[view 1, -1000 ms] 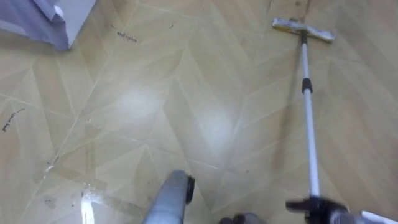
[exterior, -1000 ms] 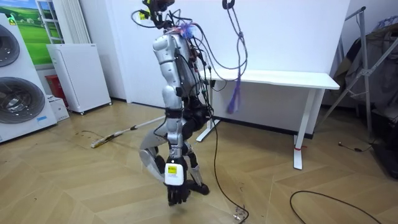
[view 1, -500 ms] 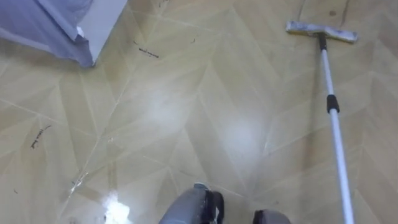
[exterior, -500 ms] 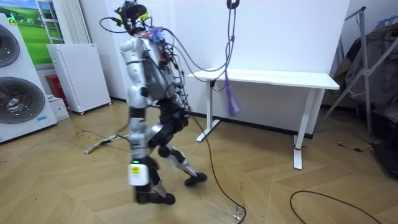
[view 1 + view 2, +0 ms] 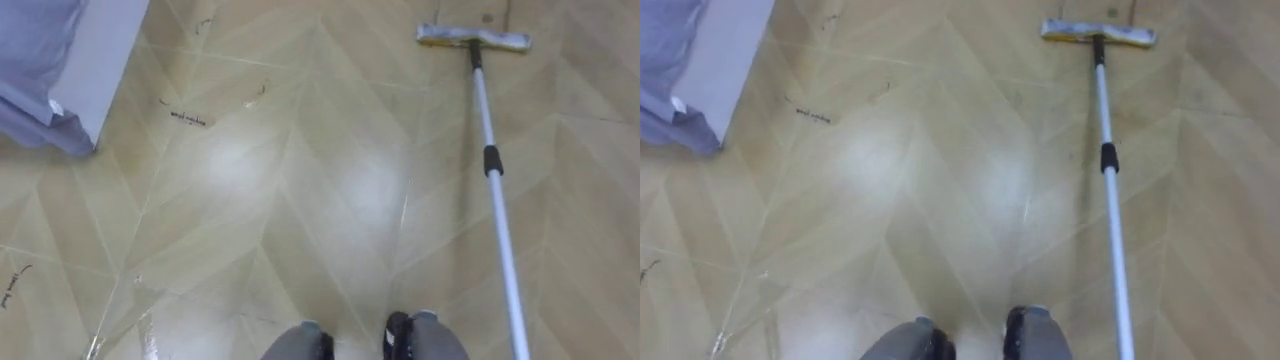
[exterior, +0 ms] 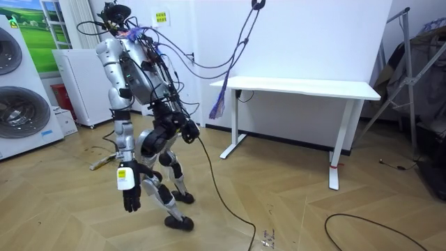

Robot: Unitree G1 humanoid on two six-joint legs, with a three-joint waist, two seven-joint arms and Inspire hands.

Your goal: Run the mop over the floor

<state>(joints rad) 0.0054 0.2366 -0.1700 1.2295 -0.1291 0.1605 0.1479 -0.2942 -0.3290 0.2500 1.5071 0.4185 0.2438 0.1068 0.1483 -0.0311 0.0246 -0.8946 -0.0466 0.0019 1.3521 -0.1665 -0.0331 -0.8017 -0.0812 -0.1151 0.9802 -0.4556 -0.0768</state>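
While the mop (image 5: 496, 215) head rests on the floor (image 5: 300, 190) out ahead, with the pole slanting up and back past the robot's right foot and off the eye view's lower edge, the job looks barely begun. The left hand (image 6: 131, 199) hangs loose and empty beside the knee. Whether the right hand grips the pole I cannot tell. Next, I judge, the mop head wants pushing left across the dark scuffs (image 5: 187, 118) near the cloth-draped furniture (image 5: 100, 50), without knocking its corner. A yellow wall notice (image 6: 162, 15) is too small to read.
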